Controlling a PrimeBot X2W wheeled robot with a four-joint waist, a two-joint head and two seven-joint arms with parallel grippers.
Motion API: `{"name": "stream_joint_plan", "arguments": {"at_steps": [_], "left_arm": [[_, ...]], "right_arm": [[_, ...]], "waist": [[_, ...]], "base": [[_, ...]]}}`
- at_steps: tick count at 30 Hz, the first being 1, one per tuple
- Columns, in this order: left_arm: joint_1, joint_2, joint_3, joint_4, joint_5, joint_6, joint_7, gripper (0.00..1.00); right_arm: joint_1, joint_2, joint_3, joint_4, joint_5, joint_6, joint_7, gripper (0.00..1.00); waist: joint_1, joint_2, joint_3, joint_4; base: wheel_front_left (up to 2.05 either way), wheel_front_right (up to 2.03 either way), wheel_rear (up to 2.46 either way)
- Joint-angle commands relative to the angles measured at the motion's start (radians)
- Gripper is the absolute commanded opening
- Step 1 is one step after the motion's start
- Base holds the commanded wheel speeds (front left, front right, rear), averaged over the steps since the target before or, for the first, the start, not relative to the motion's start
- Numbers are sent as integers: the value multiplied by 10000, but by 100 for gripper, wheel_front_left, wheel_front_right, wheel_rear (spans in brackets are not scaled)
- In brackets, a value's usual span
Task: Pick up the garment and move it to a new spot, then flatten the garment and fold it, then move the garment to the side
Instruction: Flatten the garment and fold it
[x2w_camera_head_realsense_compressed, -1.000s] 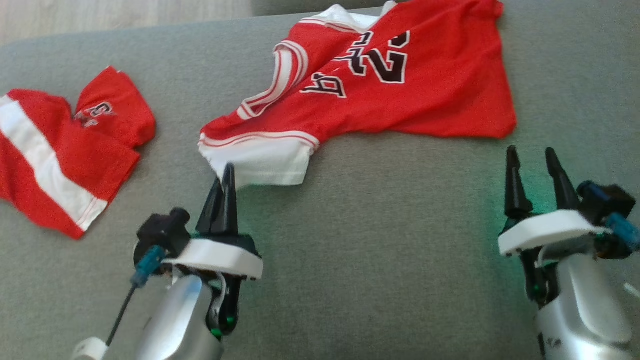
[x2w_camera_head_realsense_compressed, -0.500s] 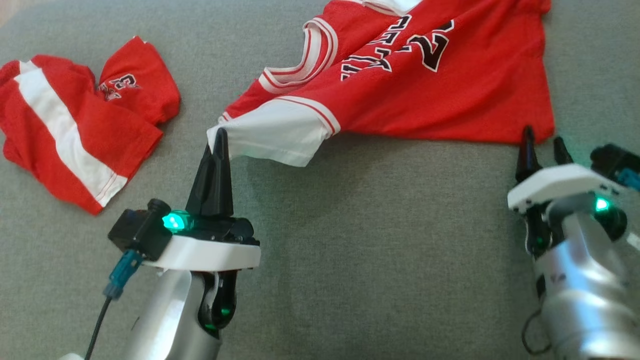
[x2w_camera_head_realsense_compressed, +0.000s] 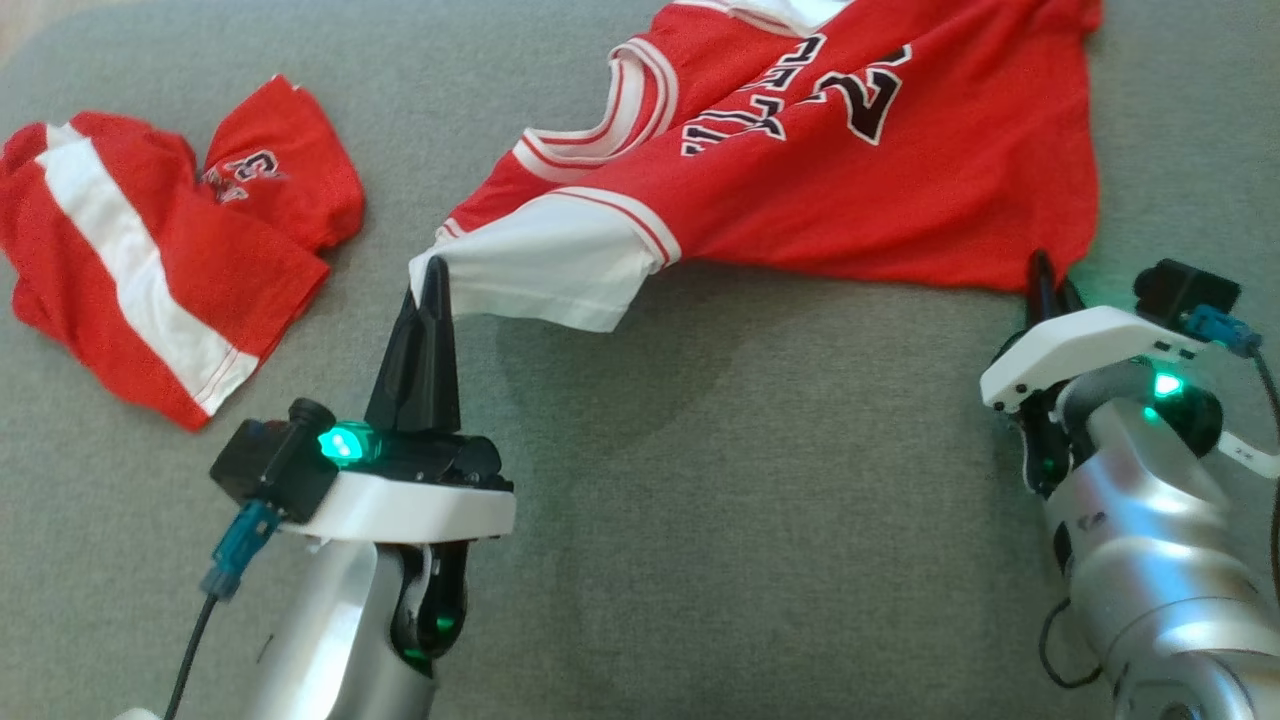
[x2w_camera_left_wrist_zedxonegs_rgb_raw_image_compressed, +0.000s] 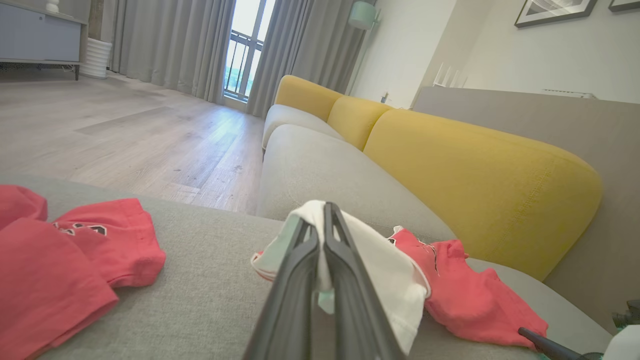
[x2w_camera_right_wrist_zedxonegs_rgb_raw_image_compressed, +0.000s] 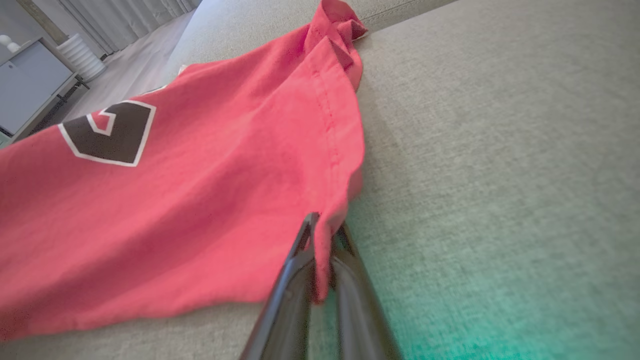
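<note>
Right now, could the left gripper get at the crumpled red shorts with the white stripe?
Probably not yet: the left gripper is shut on the red jersey's white sleeve; the shorts lie apart, nothing between.

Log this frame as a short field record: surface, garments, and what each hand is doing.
surface: grey sofa seat, with a yellow backrest in the left wrist view
garment in work: red jersey, black lettering, white sleeve, lying partly spread
left hand: shut on the corner of the white sleeve
right hand: shut on the jersey's red hem corner
other garment: red shorts with a white stripe, lying apart to the left, untouched
</note>
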Motion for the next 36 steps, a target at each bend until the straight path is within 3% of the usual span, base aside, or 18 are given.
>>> {"name": "stream_joint_plan", "arguments": {"at_steps": [1,5,17,28,36], "left_arm": [[-72,53,408,-268,91,6,-94,0],[12,53,695,-290,217,-16,-95,0],[-319,53,1739,-1065,-60,-254,-95,0],[-846,217,2095,-3088,-342,-327,41,0],[-377,358,2378,-5425,-944,78,1106,0]], "right_arm": [[-28,220,303,-65,-6,-7,-129,0],[26,220,415,-554,-83,-7,-212,0],[1144,152,1280,-4936,-301,-7,26,0],[2480,-910,2140,-10350,27,-7,2474,0],[4103,-1229,1785,-13910,264,-7,4659,0]], "waist": [[0,0,-136,-129],[0,0,-443,-415],[0,0,-1731,-1141],[0,0,-2909,-1500],[0,0,-2765,-1671]], "base": [[0,0,0],[0,0,0],[0,0,0],[0,0,0],[0,0,0]]}}
